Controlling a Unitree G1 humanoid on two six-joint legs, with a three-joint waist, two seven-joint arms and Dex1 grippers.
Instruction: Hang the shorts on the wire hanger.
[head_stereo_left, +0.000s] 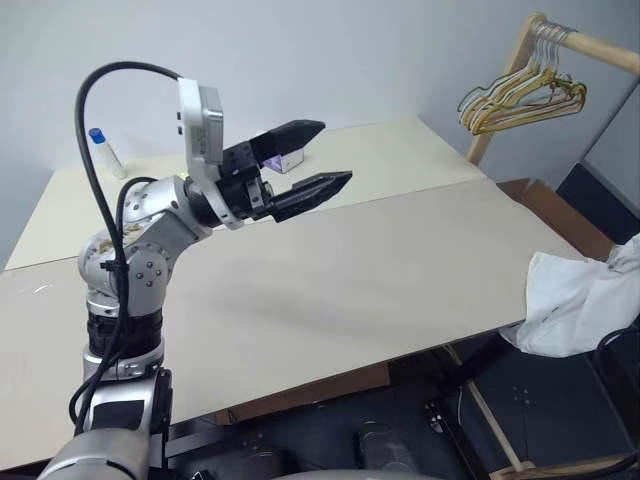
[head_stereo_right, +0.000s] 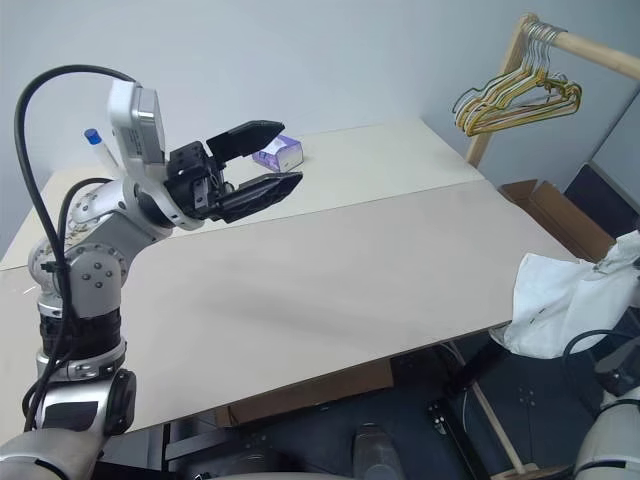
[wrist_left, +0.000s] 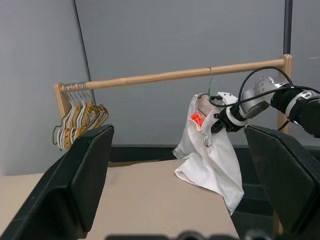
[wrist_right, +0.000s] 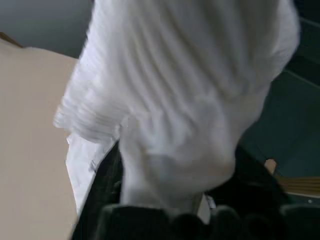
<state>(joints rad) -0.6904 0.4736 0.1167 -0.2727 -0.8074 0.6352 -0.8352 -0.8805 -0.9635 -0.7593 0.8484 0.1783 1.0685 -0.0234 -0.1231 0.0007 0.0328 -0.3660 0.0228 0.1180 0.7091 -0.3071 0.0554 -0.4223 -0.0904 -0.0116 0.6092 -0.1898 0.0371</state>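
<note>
The shorts (wrist_left: 209, 150) hang from the wire hanger (wrist_left: 210, 82), whose hook sits over the wooden rail (wrist_left: 170, 76) toward the rail's far end, well apart from the bunched hangers (wrist_left: 80, 115) at the other end. In the head views the white cloth drapes just beyond the right-hand edge of the table (head_stereo_left: 330, 270), off its surface.

The right gripper (wrist_left: 218, 123) is at the cloth, up against the waistband near the pink-red smudge. In its own wrist view the fabric covers its fingers, so whether they are parted or pinching the cloth I cannot tell.

The left gripper (head_stereo_left: 312, 160) hovers above the table's far half with its fingers spread wide and nothing between them, near the small purple box (head_stereo_right: 279, 153).

As I judge it, the hanging itself looks done, and the step in hand is the release (letting go without disturbing the hang). The next move calls for the right fingers to part fully and draw straight back from the fabric, slowly, so no fold snags and pulls the shorts off the wire or swings the hook off the rail.
</note>
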